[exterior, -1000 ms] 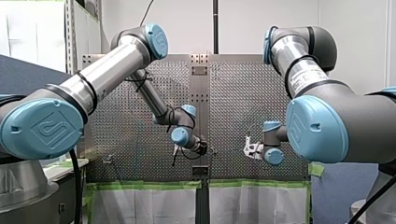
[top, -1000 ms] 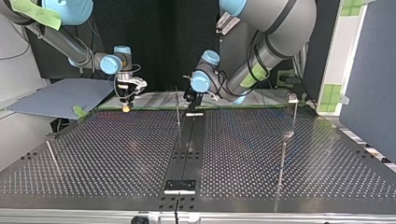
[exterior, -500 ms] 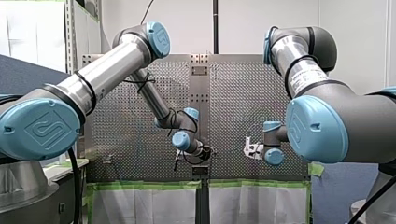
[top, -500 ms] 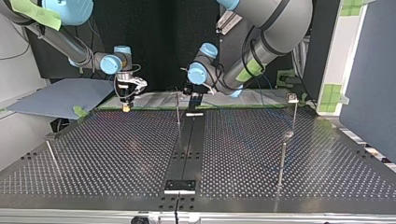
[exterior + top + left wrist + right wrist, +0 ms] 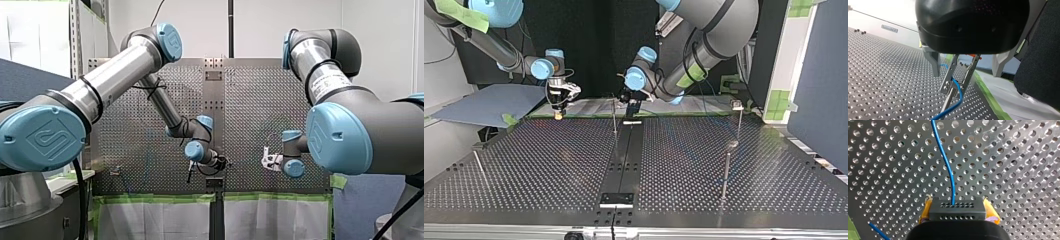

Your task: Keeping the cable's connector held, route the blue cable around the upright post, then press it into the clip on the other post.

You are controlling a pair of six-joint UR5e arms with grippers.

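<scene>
Yellow pads (image 5: 990,211) of my right gripper (image 5: 958,208) are clamping a black rectangular connector block (image 5: 958,213), pitted with rows of small holes, from both sides. Thin blue cable (image 5: 945,162) is leaving the block's front face and running ahead of this gripper in a gentle wave over the perforated metal table (image 5: 1010,170). A second short stretch of blue is lying low beside the gripper.

Well apart from it, my left gripper (image 5: 954,88), black-bodied with grey fingers (image 5: 948,77), is hanging fingers-down over the table. Those fingers are standing wide apart, on either side of a two-pronged metal clip, and the cable is passing between the prongs and curving on below. A thin upright metal post (image 5: 946,106) is carrying this clip, right against the cable; whether the two are touching I cannot tell.

Farther off to the left gripper's side in the top view, another slim post (image 5: 739,125) is standing, carrying a small pale clip-like head (image 5: 737,105).
</scene>
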